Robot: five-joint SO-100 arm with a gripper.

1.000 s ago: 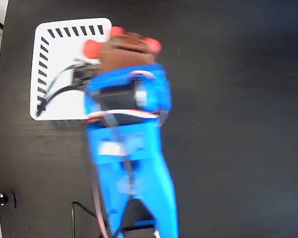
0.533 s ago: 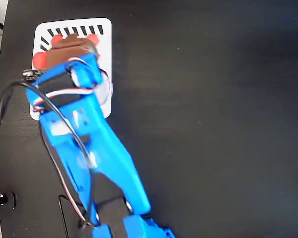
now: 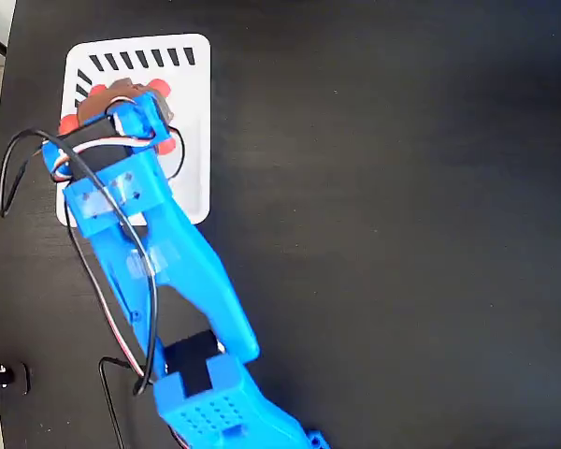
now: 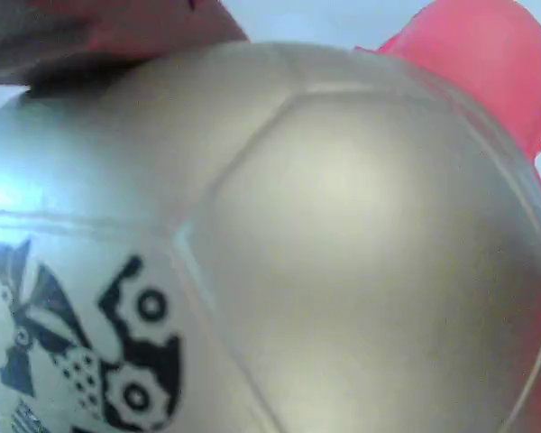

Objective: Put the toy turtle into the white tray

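The white tray (image 3: 189, 112) lies at the upper left of the black tabletop (image 3: 402, 234) in the fixed view, dark slanted slots along its top and left edges. The toy turtle (image 3: 122, 94) sits over the tray's left half, a brown part and red-orange feet showing past the blue arm (image 3: 159, 253). The claw (image 3: 122, 117) is over the turtle; whether its jaws grip the toy cannot be determined. The wrist view alone shows the turtle (image 4: 325, 244) close up: shiny grey-beige shell, black-and-white printed mark, red-orange limb at upper right.
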